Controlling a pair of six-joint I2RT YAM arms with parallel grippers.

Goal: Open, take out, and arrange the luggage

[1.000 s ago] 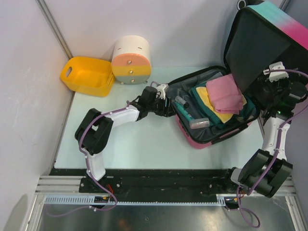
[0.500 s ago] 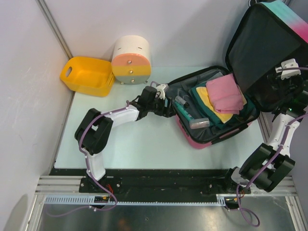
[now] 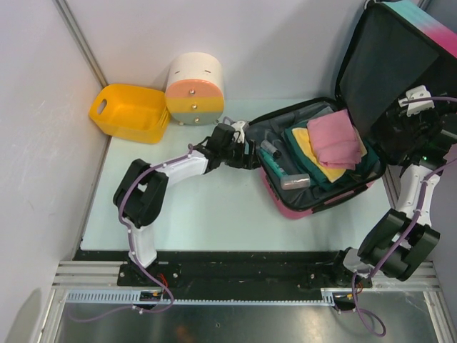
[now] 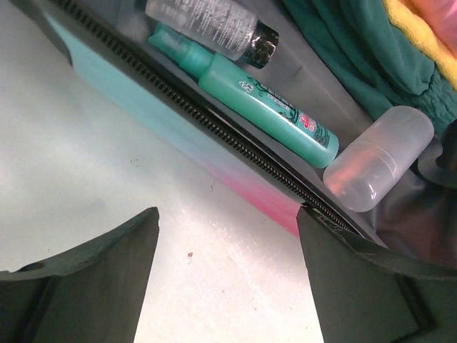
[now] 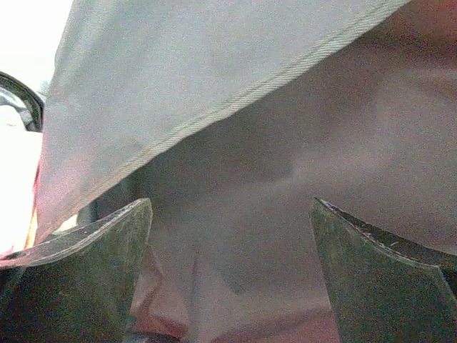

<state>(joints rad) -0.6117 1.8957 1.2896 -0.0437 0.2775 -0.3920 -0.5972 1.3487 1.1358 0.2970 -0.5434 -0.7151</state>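
1 step of 3 looks done: the luggage lies open at the far right corner of the table, its lid standing up along the right edge. Taking out and arranging have not begun, I judge. A pink cloth, yellow cloth, teal garment, green spray bottle, clear bottle and frosted capsule all sit inside the lower shell.

The left gripper hangs released beside the shell's left zip edge, jaws apart with nothing between them. The right gripper is spread wide before the lid's dark lining, grasping nothing that shows; whether it touches the lining I cannot tell.

A yellow basket and round drawer box stand at the far left corner, well apart from the luggage. Anything under the folded clothes is hidden, the frame cuts off the lid's top, and the capsule's contents are unclear.
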